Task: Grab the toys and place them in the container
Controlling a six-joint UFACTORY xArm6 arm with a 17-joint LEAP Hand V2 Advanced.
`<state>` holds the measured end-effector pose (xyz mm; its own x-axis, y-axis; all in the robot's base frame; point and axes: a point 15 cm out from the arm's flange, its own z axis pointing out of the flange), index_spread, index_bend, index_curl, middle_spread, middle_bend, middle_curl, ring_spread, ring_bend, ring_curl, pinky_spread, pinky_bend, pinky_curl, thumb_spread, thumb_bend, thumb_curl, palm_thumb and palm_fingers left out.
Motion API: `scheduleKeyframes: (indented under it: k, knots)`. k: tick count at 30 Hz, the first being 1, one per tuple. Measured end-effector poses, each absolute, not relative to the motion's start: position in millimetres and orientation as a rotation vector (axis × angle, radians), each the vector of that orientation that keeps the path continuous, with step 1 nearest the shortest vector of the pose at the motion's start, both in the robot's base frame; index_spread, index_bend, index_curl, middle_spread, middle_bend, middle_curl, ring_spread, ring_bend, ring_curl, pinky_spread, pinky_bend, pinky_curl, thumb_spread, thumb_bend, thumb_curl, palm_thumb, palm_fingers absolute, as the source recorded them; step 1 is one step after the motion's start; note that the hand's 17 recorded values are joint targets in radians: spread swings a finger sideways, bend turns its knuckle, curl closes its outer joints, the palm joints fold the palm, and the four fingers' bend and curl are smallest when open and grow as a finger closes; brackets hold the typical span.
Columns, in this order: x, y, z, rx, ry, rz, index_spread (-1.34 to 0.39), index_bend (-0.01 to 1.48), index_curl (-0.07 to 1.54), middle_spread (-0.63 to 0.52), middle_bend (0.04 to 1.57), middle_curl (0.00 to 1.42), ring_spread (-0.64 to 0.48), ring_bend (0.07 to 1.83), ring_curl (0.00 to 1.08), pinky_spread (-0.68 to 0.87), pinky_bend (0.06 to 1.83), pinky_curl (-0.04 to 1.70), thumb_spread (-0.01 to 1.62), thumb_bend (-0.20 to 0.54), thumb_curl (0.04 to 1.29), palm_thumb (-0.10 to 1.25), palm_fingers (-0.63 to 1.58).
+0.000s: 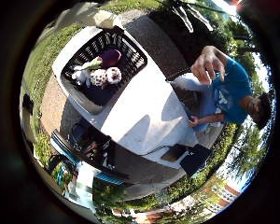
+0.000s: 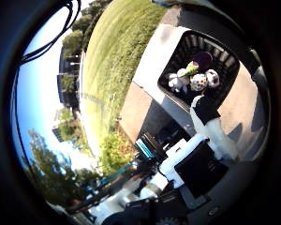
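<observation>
Toys (image 1: 99, 70) inside basket (image 1: 130, 49) at table (image 1: 144, 112) edge; hand (image 2: 203, 150) fingers straight.

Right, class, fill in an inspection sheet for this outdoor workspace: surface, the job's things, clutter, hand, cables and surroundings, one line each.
Surface: white table, its top mostly bare beside the basket, partly in shadow.
Job's things: black slotted basket on the table near one end; inside it lie a spotted plush toy, a white plush toy and a purple toy with a green part.
Clutter: two dark flat objects on the table top.
Hand: white and black fingers reach out straight over the table, holding nothing.
Cables: left out of this sheet.
Surroundings: a person in a blue shirt beside the table, touching none of the toys; grass, paved ground, trees and buildings around.
</observation>
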<state>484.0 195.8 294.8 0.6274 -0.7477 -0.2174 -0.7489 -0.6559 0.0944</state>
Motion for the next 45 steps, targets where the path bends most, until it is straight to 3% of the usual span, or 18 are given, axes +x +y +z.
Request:
scheduleKeyframes:
  k: [11,17,24,45]
  knots:
    - [451.4,143.4,345.3,-2.752,1.471,0.466,-0.34,0.2,0.34,0.08,0.15,0.27,0.3,0.34,0.32,0.48,0.67,0.22,1.11,-0.025,0.51,0.84,0.08]
    - [404.2,140.1,360.2,-2.83,1.455,0.641,-0.28,0.19,0.34,0.09,0.15,0.27,0.3,0.35,0.32,0.47,0.66,0.21,1.17,-0.028,0.48,0.81,0.08]
    - [382.7,148.7,388.5,-2.853,1.394,0.572,-0.23,0.21,0.34,0.09,0.17,0.28,0.3,0.36,0.32,0.45,0.57,0.19,1.24,-0.025,0.44,0.75,0.07]
    - [338.4,97.4,364.4,-2.737,1.73,0.614,-0.18,0.19,0.35,0.09,0.15,0.29,0.29,0.31,0.32,0.43,0.43,0.19,1.31,-0.02,0.38,0.71,0.13]
